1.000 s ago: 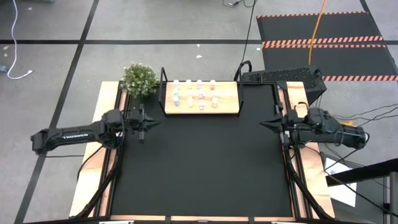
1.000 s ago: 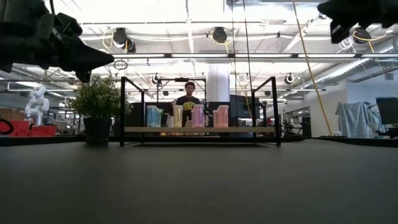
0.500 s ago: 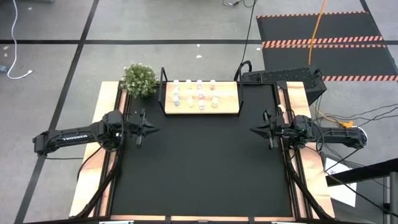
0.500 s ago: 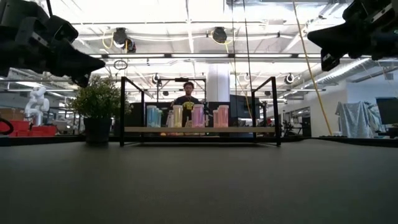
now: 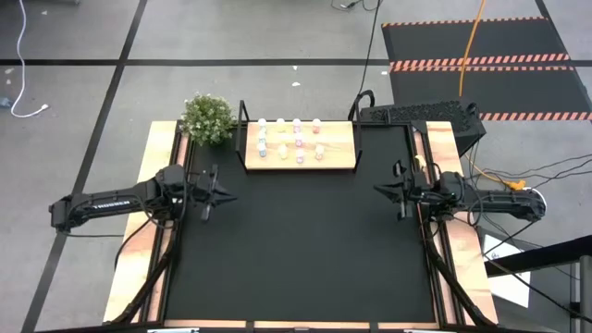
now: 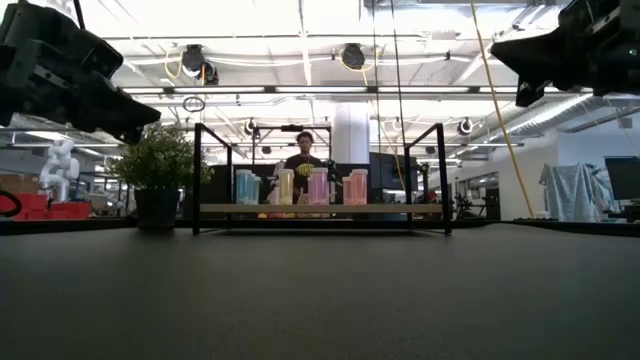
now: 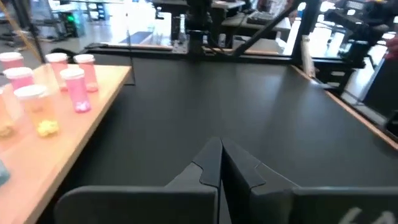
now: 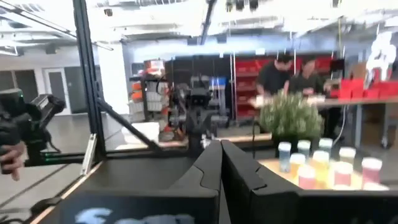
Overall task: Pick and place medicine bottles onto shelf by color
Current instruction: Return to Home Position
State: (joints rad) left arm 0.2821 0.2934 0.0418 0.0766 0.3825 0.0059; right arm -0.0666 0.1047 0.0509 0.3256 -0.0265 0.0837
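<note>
The wooden shelf (image 5: pixel 299 146) with black uprights stands at the table's far edge. Several small white-capped bottles (image 5: pixel 297 139) stand on it in rows of blue, yellow, pink and orange (image 6: pixel 300 187). My left gripper (image 5: pixel 226 191) hovers at the table's left side, shut and empty, pointing toward the middle; its shut fingers show in the left wrist view (image 7: pixel 221 163), with pink bottles (image 7: pixel 76 87) on the shelf board beside it. My right gripper (image 5: pixel 376 191) hovers at the right side, shut and empty (image 8: pixel 219 163), pointing toward the left arm.
A green potted plant (image 5: pixel 207 117) stands at the far left corner beside the shelf. A dark device (image 5: pixel 421 113) sits at the far right corner. The black table top (image 5: pixel 301 250) lies bare between the arms. People (image 8: pixel 292 74) show in the room behind.
My right gripper has gone down and toward the table's left, out from the right edge over the black top. My left gripper has dropped a little and gone slightly toward the near edge. Both stay shut. The bottles and shelf have not moved.
</note>
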